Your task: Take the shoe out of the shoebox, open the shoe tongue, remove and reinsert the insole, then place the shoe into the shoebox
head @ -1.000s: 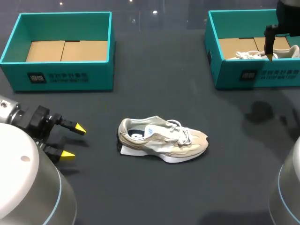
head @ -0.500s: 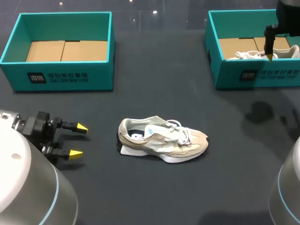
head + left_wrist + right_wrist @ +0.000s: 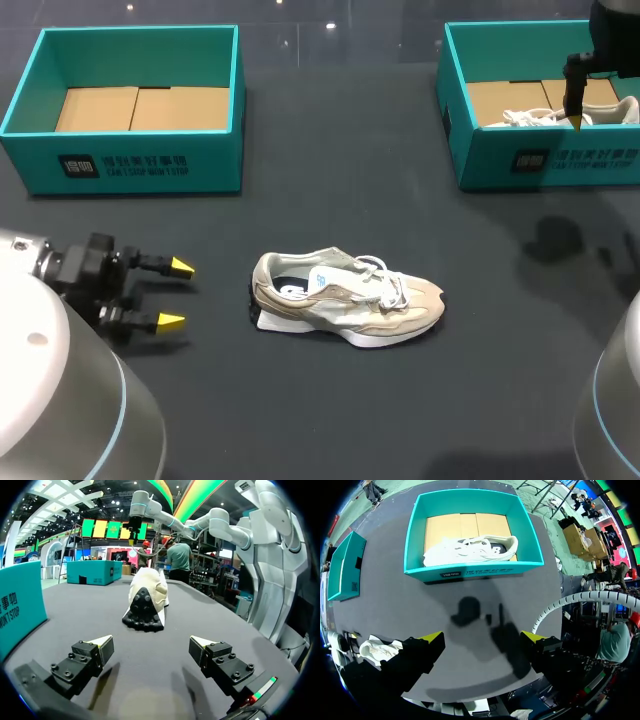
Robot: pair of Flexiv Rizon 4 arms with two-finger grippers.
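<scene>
Your left pincer [image 3: 177, 294] hovers low over the table [image 3: 330, 200] on your left side. Its yellow-tipped fingers are spread apart and grip nothing. It points toward the beige shoe [image 3: 345, 297], which lies near the middle of the table, apart from the pincer. The shoe's heel is turned toward that pincer and its toe points toward your right. In the left wrist view the shoe [image 3: 146, 597] sits ahead of the pincer [image 3: 151, 642], in line with the gap between its fingers, and shows you the dark tread at its heel.

The left shoebox [image 3: 140, 165] stands at the far left of the table, with only its cardboard floor showing inside. The right shoebox [image 3: 560, 160] stands at the far right and holds a white shoe [image 3: 530, 117].

Your right pincer [image 3: 482, 637] hangs high above the table, near the front wall of the right shoebox. Its fingers are also apart and hold nothing. From its wrist view you look down on the white shoe [image 3: 470, 550] lying lengthwise in that box [image 3: 470, 570].
</scene>
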